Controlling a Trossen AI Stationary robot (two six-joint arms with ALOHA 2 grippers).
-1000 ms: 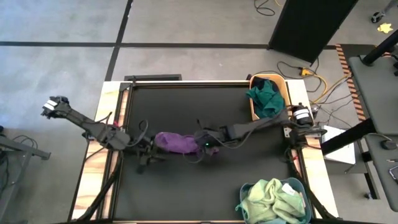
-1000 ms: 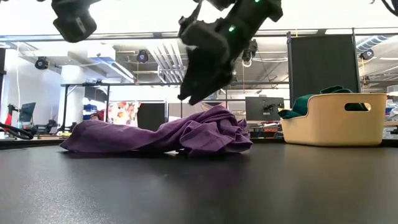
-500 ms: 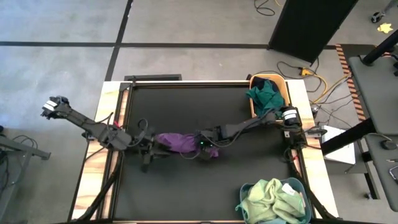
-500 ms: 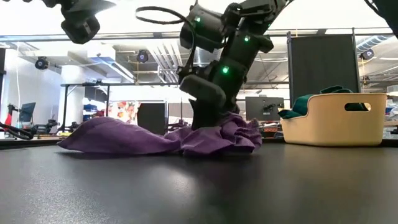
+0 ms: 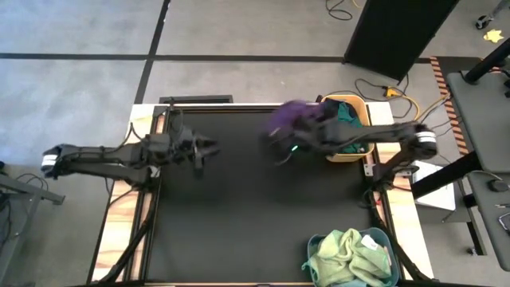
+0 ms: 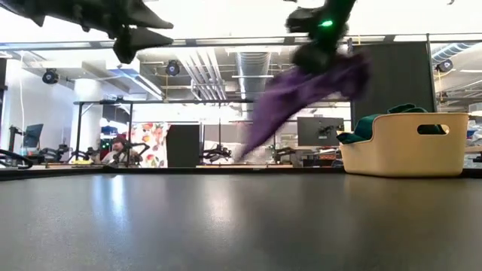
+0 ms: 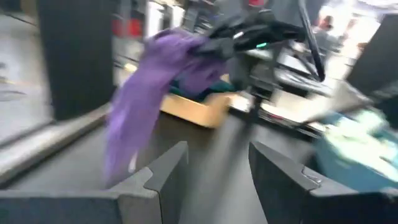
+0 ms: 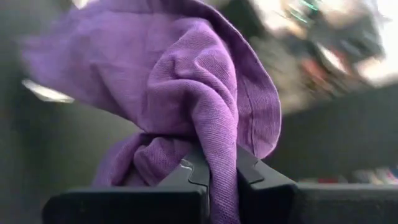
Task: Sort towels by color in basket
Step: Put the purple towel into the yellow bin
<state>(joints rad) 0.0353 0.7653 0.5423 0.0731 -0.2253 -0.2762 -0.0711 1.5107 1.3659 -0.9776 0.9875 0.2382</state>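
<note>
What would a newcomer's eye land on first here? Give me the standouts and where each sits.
First, the purple towel, lifted clear of the black table, pinched in the right gripper and trailing beside the tan basket holding a teal green towel at the far right edge. Next, the blue basket of pale yellow-green towels at the near right corner. The left gripper hangs open at far left.

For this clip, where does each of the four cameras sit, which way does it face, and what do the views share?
High view: above the table, looking straight down; both arms show, the right gripper carrying the purple towel toward the tan basket.
Low view: at table-top height, looking level across into the room; the arms enter from above, the towel airborne.
Left wrist view: past the left gripper, open and empty, toward the right arm.
Right wrist view: past its own fingers, shut on the towel.
Shared: all four show the purple towel.
</note>
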